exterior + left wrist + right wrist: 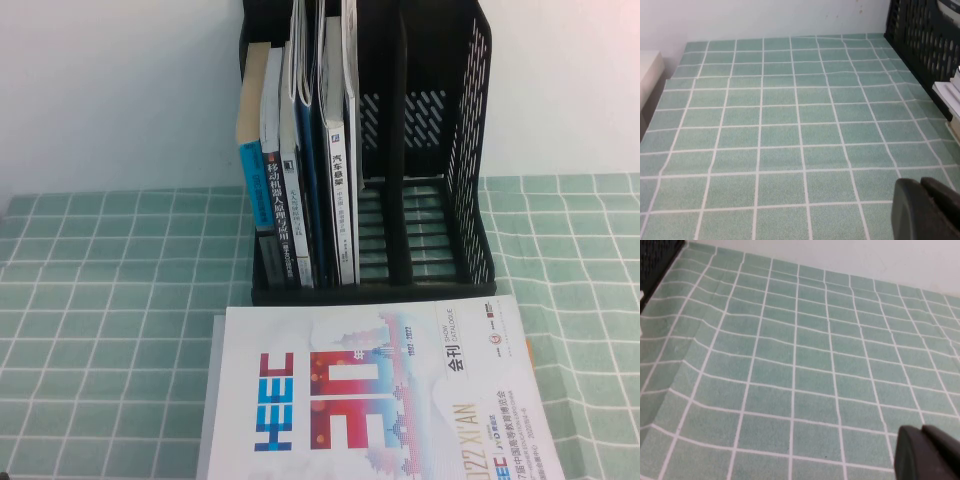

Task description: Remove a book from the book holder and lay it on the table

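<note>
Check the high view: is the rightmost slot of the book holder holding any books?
No: the book holder has its rightmost slot bare, with every standing book packed into the left side.

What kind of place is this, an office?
Probably a staged desk-like test bench: a black book holder of books against a bare white wall, on a table under green grid cloth, with a white HEEC catalogue in front.

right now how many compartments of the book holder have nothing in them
1, on the book holder's right side: the far-right slot. The books crowd the left slots; a divider hidden among them can't be ruled out.
</note>
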Available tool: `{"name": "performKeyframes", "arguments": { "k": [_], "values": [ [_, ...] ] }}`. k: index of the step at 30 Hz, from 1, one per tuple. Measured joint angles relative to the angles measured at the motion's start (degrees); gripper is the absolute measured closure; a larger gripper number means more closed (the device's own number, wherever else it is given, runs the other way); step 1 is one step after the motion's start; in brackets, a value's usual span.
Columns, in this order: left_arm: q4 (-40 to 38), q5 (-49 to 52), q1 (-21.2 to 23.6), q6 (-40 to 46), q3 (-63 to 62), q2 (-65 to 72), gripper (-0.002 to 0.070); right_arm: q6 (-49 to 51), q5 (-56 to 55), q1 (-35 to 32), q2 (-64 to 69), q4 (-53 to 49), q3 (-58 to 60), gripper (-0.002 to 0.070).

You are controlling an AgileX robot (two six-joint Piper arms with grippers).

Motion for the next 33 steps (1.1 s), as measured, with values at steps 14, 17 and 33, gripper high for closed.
{"name": "performKeyframes", "arguments": {
  "k": [14,17,33],
  "values": [
    [0.00,0.00,0.00,0.00,0.00,0.00,0.0677,0.00,0.00,0.00,0.00,0.00,0.00,0.0678],
    [0.00,0.00,0.00,0.00,0.00,0.00,0.0677,0.00,0.00,0.00,0.00,0.00,0.00,0.0678],
    [0.67,-17.10,0.00,0.00,0.11,0.00,0.0677,-0.08,-10.59,0.00,0.00,-0.61,0.00,0.0678]
  ]
}}
